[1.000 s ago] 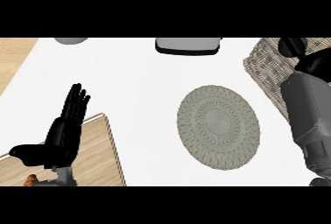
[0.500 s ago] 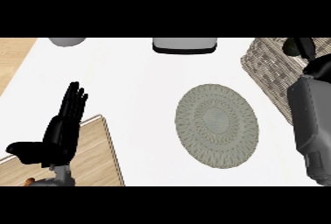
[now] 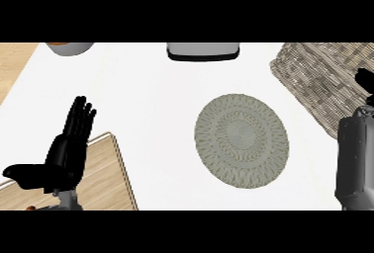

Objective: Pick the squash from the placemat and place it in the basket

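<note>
Nowhere on the counter [image 3: 146, 89] can any brand, label or writing be read. Resting at the lower left of the head view, the left hand [image 3: 67, 148] stands with fingers straight and up and thumb stuck out to the side, holding nothing. Well to its right lies the placemat [image 3: 242, 141], a round grey-green woven disc with ringed patterning, and its top is bare; the squash cannot be seen anywhere, so its look and its place cannot be told. Just beneath the left hand is a pale wooden board [image 3: 102, 173]. The right forearm [image 3: 355, 163] rises along the right edge, right of the placemat, and only a dark sliver of the right hand [image 3: 364, 78] shows over the basket [image 3: 321, 74], a tan wicker weave at the upper right; whether those fingers are apart or closed cannot be told. Far ahead of the left hand, at the top edge, sit a grey and black object [image 3: 203, 51] and a grey rounded vessel [image 3: 70, 48].
</note>
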`<action>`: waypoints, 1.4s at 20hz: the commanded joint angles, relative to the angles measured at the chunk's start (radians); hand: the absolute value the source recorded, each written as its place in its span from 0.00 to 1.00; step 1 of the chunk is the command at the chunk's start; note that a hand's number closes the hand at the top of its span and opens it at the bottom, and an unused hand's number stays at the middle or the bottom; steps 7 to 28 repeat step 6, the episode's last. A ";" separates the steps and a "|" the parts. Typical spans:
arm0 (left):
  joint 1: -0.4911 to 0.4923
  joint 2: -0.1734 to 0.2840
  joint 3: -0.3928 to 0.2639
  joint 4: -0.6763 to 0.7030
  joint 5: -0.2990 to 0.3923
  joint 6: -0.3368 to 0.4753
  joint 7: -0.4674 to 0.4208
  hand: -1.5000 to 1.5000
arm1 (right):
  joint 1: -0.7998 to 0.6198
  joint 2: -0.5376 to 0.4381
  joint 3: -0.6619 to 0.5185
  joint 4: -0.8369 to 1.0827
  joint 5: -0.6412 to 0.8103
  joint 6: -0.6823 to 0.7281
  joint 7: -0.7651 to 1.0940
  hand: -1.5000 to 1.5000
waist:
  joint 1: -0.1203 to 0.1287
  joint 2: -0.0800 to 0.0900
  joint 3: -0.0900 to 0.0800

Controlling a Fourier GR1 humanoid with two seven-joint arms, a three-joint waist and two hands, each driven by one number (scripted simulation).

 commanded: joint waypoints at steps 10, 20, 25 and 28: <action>-0.038 0.016 0.023 0.044 0.012 -0.019 -0.014 0.50 | 0.257 0.128 0.148 -0.636 -0.097 0.280 -0.021 0.00 | 0.005 0.005 0.001; -0.038 0.016 0.023 0.044 0.012 -0.019 -0.014 0.50 | 0.257 0.128 0.148 -0.636 -0.097 0.280 -0.021 0.00 | 0.005 0.005 0.001; -0.038 0.016 0.023 0.044 0.012 -0.019 -0.014 0.50 | 0.257 0.128 0.148 -0.636 -0.097 0.280 -0.021 0.00 | 0.005 0.005 0.001; -0.038 0.016 0.023 0.044 0.012 -0.019 -0.014 0.50 | 0.257 0.128 0.148 -0.636 -0.097 0.280 -0.021 0.00 | 0.005 0.005 0.001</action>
